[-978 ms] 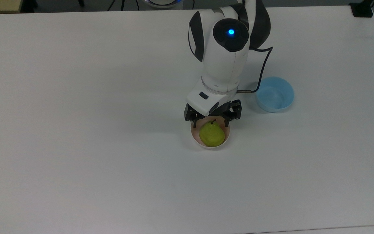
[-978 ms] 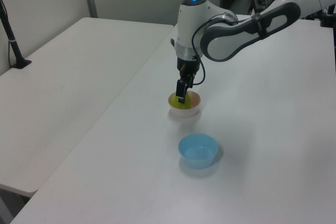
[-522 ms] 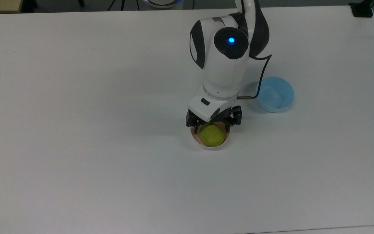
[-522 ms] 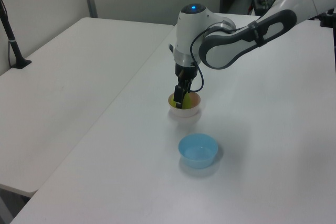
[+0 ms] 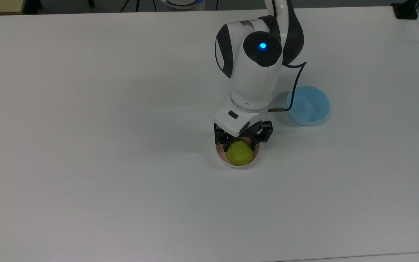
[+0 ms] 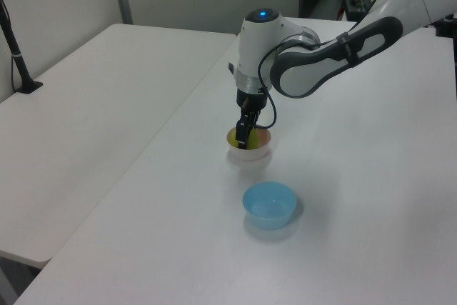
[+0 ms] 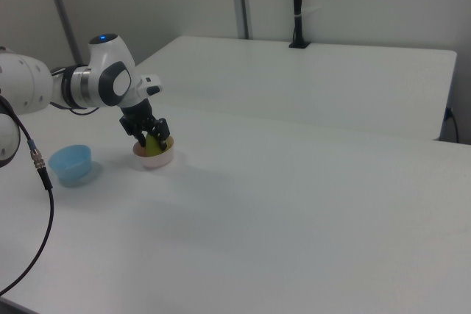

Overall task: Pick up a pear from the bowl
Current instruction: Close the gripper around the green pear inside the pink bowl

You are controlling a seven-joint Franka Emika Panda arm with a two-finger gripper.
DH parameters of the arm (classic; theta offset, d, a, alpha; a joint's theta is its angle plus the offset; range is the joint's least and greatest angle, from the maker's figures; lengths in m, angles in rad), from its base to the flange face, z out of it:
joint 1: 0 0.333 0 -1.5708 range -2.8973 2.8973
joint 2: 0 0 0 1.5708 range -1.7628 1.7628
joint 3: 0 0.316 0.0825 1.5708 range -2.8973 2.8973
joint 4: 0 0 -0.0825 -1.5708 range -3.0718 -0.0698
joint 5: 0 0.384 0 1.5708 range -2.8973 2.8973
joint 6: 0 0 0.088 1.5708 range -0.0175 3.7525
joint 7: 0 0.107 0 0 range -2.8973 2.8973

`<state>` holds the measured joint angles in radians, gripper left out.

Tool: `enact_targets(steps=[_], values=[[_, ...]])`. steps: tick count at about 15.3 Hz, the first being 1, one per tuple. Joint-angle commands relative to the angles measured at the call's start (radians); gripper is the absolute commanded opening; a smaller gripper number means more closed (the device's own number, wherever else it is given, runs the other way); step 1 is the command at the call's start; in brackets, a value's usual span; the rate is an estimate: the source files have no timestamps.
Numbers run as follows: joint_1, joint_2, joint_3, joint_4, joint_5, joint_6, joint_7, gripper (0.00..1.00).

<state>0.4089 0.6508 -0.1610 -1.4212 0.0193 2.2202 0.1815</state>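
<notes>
The yellow-green pear point(image 5: 239, 154) lies in the pale pink bowl point(image 5: 231, 164) near the middle of the white table. My gripper point(image 5: 240, 146) points down into the bowl, open, with one dark finger on each side of the pear's upper end and close to its skin. The gripper body hides the stem. In the left view the gripper point(image 6: 245, 141) reaches into the bowl point(image 6: 251, 153) from above. In the right view the pear point(image 7: 153, 146) shows between the fingers above the bowl's wall point(image 7: 155, 160).
A light blue bowl point(image 5: 307, 105) stands empty a short way to the top view's right of the pink bowl, beside the arm's cable. A black post base point(image 5: 406, 11) sits at the top view's far right corner.
The gripper has come down over the pear and its fingers now sit lower on either side of it. The stem, visible a second ago, is now covered. The pear and the pink bowl have shifted slightly to the top view's right; the blue bowl has stayed put.
</notes>
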Motion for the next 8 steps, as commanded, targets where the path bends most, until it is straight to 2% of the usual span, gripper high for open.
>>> enact_targets(steps=[1,5,8], values=[[0.021,-0.009,-0.02,0.005,-0.002,0.01,0.009,0.32],[0.01,-0.086,-0.015,0.001,0.001,-0.01,0.006,0.32],[-0.016,-0.163,-0.006,-0.016,-0.001,-0.094,-0.007,0.32]])
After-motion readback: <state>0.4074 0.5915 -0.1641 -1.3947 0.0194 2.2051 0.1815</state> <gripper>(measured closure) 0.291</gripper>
